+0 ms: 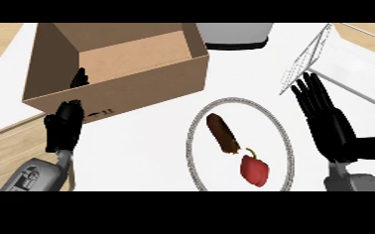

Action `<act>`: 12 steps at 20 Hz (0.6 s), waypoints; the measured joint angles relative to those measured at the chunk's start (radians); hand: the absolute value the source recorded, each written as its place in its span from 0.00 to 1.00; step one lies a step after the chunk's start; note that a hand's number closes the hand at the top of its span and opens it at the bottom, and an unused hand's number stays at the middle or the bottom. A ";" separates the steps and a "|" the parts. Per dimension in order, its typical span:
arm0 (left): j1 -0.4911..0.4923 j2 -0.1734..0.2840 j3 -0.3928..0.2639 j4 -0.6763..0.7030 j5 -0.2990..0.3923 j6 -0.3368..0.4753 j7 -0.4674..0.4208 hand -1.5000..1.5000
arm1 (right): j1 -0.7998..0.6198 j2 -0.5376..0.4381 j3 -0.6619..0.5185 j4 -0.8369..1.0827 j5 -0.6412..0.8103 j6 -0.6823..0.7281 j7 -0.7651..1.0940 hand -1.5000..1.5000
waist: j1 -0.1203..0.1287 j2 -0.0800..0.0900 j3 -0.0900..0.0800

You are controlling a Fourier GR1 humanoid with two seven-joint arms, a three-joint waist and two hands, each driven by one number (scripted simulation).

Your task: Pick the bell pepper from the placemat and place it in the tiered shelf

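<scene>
My right hand hovers open, fingers straight, beside the round placemat; the red bell pepper lies near its front edge, touching a brown sausage, which my reach might knock; my left hand is curled at the box's front wall.

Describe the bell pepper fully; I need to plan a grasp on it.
The bell pepper is red and glossy, with a thin curved stem at its upper end. It lies on its side on the round white placemat, near the lower edge, just below a brown oblong item. No robot hand touches it.
</scene>
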 measured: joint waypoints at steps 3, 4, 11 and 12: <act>-0.009 -0.017 0.051 0.002 0.030 0.016 -0.015 0.50 | 0.039 -0.012 -0.010 -0.070 0.079 -0.118 0.030 0.00 | -0.006 0.000 0.006; -0.004 -0.014 0.054 0.007 0.031 0.021 -0.007 0.50 | 0.051 -0.025 -0.019 -0.093 0.116 -0.169 0.045 0.00 | -0.012 -0.001 0.007; 0.052 0.024 0.116 0.018 0.052 0.069 0.011 0.50 | 0.140 -0.039 -0.136 -0.115 0.242 -0.439 0.050 1.00 | -0.103 -0.002 0.005; 0.062 0.031 0.122 0.013 0.053 0.071 0.011 0.50 | 0.166 -0.050 -0.159 -0.106 0.289 -0.498 0.044 0.00 | -0.112 -0.002 0.006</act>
